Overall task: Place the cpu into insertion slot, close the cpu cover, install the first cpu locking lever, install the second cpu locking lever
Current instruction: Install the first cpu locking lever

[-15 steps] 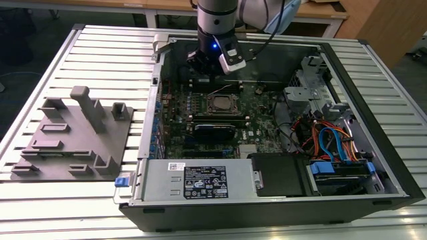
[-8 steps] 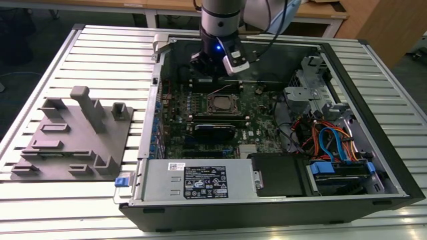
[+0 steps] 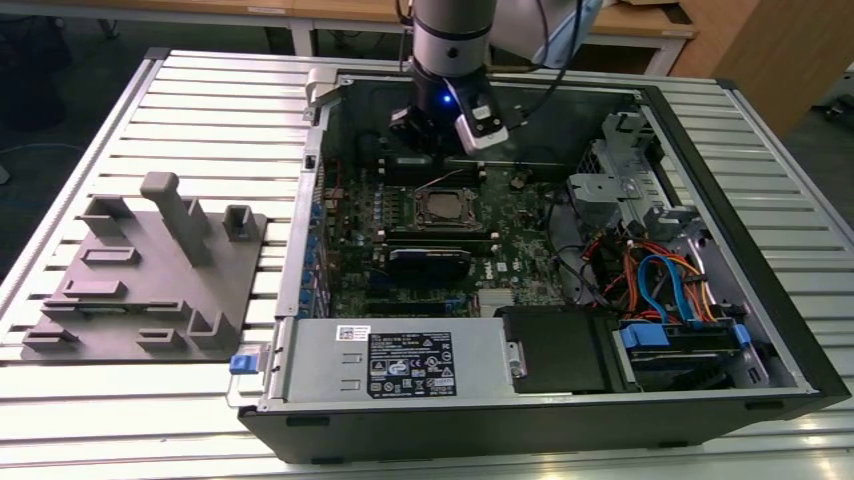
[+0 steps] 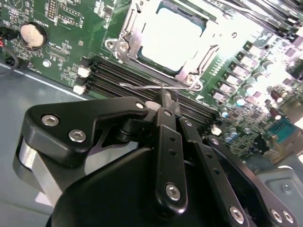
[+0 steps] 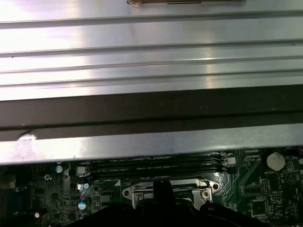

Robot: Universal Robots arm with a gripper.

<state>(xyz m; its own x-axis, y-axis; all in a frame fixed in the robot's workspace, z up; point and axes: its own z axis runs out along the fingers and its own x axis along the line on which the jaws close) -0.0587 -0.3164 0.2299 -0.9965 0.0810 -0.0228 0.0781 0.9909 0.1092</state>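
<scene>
Pincer (image 4: pixel 165 100) is being held narrow, its black fingers drawn together, with the tips being set at a thin wire lever (image 4: pixel 142 86) just beside the socket (image 3: pixel 447 208). The wire is not being pinched. The cpu (image 4: pixel 170 40) is being shown seated in the socket on the green motherboard (image 4: pixel 61 47), with the silvery cover (image 4: pixel 129 34) lying flat around it. In the second wrist view, black memory slots (image 4: pixel 118 73) are being seen between the cover and the pincer. A coin battery (image 4: pixel 32 34) is being seen well apart from them. In the exterior view the arm (image 3: pixel 451 40) is being held above the open computer case (image 3: pixel 534 420), which is lying on the slatted worktop (image 3: pixel 200 90) beside a grey moulded tray (image 3: pixel 147 270).
</scene>
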